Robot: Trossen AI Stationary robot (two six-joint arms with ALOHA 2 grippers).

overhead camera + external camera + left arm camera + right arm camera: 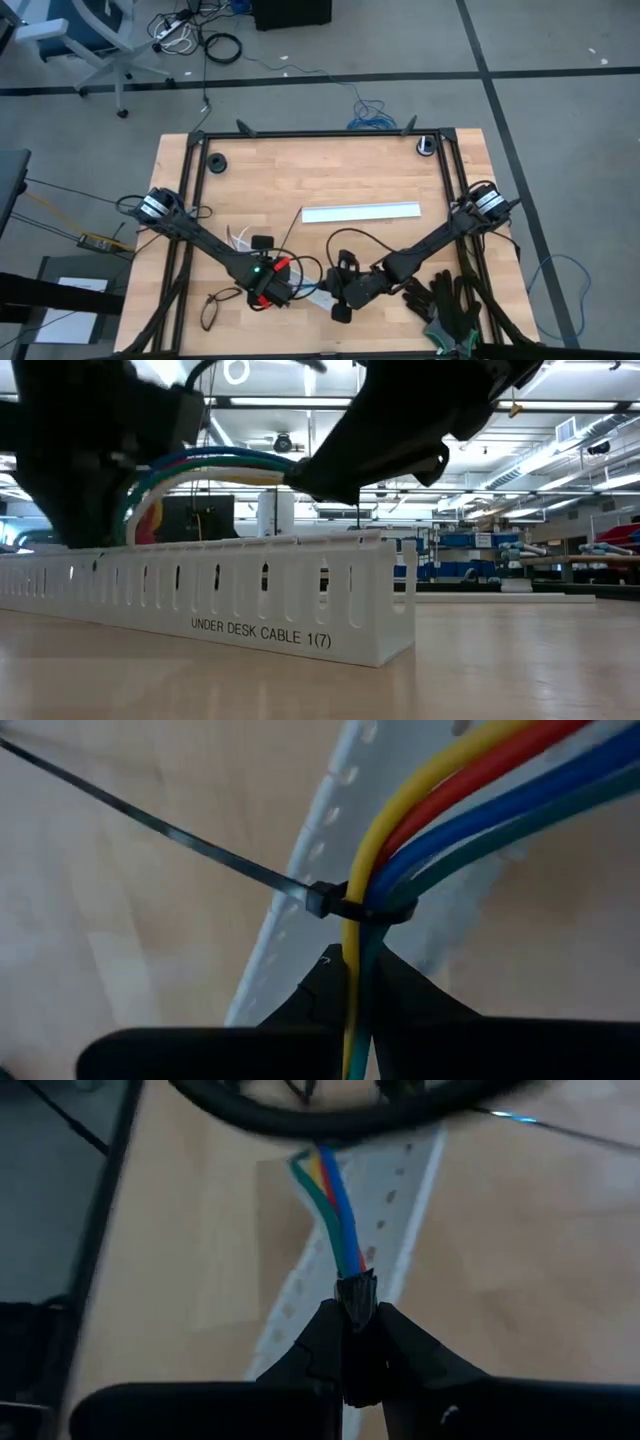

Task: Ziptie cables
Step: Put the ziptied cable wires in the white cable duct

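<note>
Wood table (330, 170): cables (470, 800) yel/red/blu/grn, black-tied.

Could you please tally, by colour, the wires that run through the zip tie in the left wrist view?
Yellow wire: 1
Red wire: 1
Blue wire: 1
Green wire: 1
Total: 4 wires bound by one black zip tie.

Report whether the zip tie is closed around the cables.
Closed: the zip tie loops the cables, its tail through the head.
</note>
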